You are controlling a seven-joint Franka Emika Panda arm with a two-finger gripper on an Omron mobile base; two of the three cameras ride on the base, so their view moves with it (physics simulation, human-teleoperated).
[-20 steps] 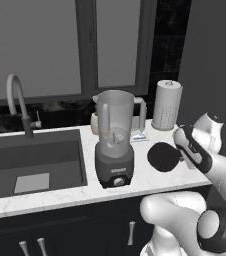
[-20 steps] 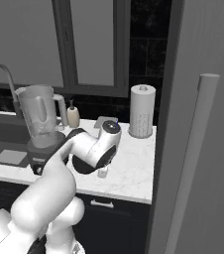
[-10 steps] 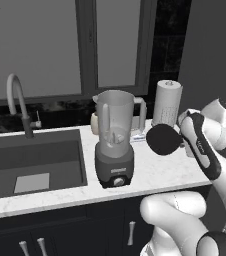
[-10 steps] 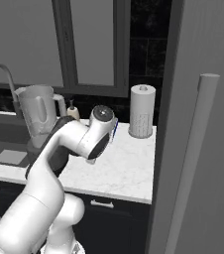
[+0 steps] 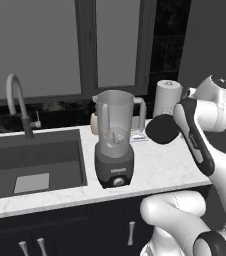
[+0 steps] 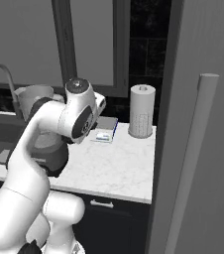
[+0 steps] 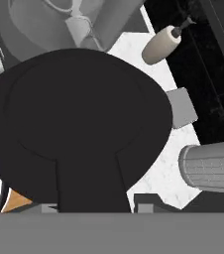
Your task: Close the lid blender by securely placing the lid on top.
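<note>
Now the arm is carrying the lid up and away from the counter. One second ago the black disc was hanging low, just above the marble to the right of the blender; half a second ago it was already higher, and at this moment it is at the height of the lower part of the jar, still to the right of it and apart from the rim. The blender itself is not moving: it is standing on the counter beside the sink, and its jar mouth is open.

In the hand view the lid is covering most of the picture, with its tab running down toward the bottom edge. The gripper is closed on the lid at this tab side, I judge, because the disc is travelling with the hand; the fingertips themselves show on both sides of the tab. Past the top edge of the disc, the blender is seen from above, so the hand is already looking down toward the jar.

For the task this means the lifting part is not finished yet. What remains, in my judgement, is to raise the lid above the rim, bring it sideways over the jar mouth, make it level, and lower it until it sits on the rim. The paper towel roll is standing near behind the hand.
</note>
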